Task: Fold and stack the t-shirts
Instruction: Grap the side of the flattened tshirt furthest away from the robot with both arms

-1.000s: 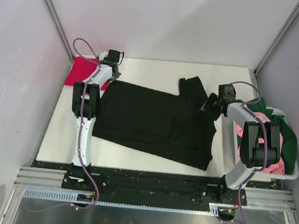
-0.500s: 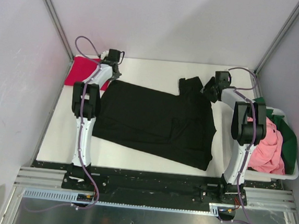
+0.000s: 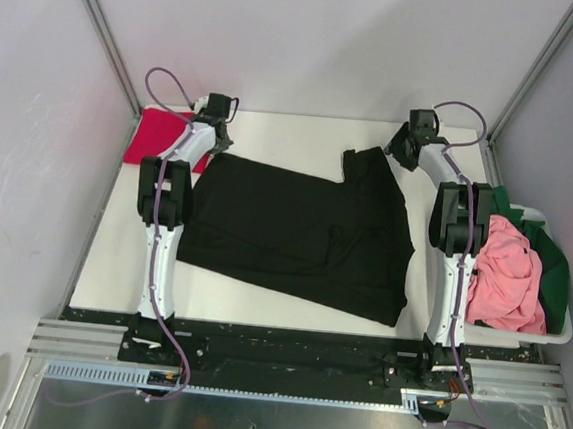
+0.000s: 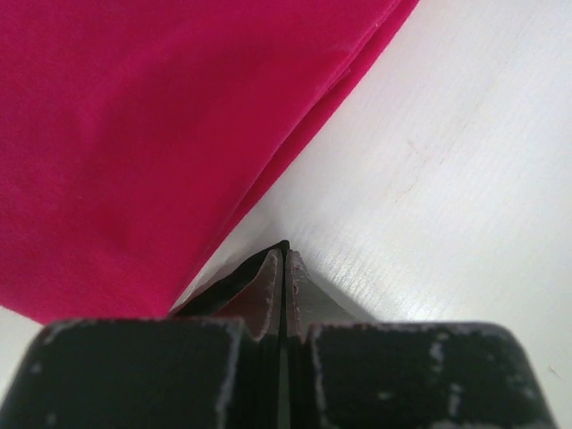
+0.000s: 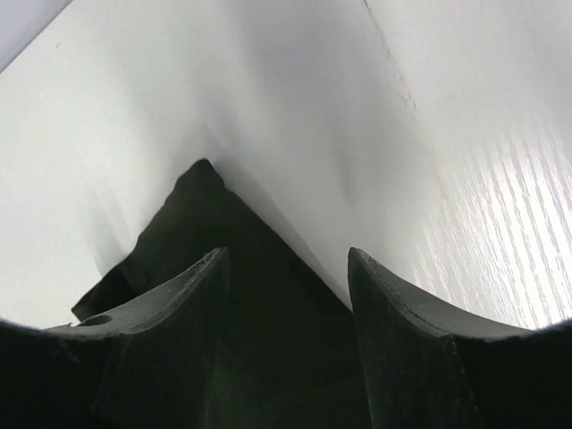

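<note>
Black cloth, soft, light and limp: the black shirt (image 3: 295,230) has one corner between the wide-apart fingers of the right gripper (image 5: 286,255), a fair place to pinch, while the left gripper (image 4: 286,252), closed tight beside the red shirt (image 4: 134,134), perhaps pins another corner.

Walls (image 3: 312,36): you face plain pale panels on three sides.
Frame posts (image 3: 100,28): slanted metal, one in each far corner.
Worktop (image 3: 293,135): white, evenly lit.
Near edge: metal rails (image 3: 294,361).
</note>
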